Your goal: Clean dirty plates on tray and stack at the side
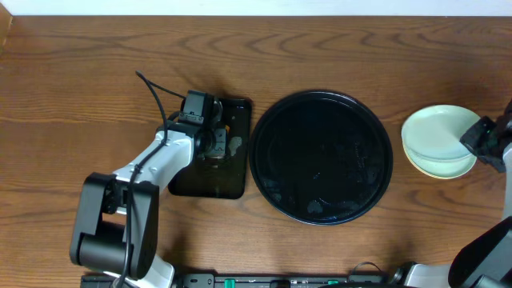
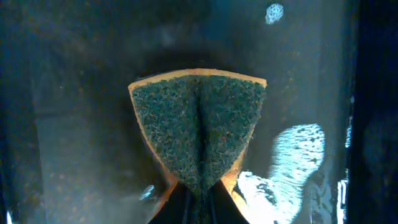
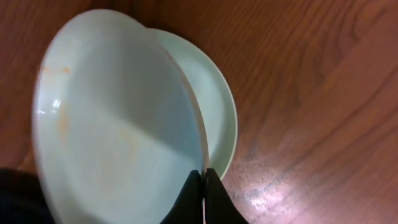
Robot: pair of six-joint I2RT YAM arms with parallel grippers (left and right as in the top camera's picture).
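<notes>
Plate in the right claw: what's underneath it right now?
Another pale plate lies under the held plate, resting on the wood table. The held plate covers most of it, so any smears or a third plate between cannot be seen.

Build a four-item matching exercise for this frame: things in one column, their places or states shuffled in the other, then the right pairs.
1. sponge
2. round tray
3. top plate
4. rectangular tray

a. rim gripped by the right hand
b. centre of the overhead view, wet patches
c. folded in the left hand
d. directly left of the round tray

Pairs: 1-c; 2-b; 3-a; 4-d.
</notes>
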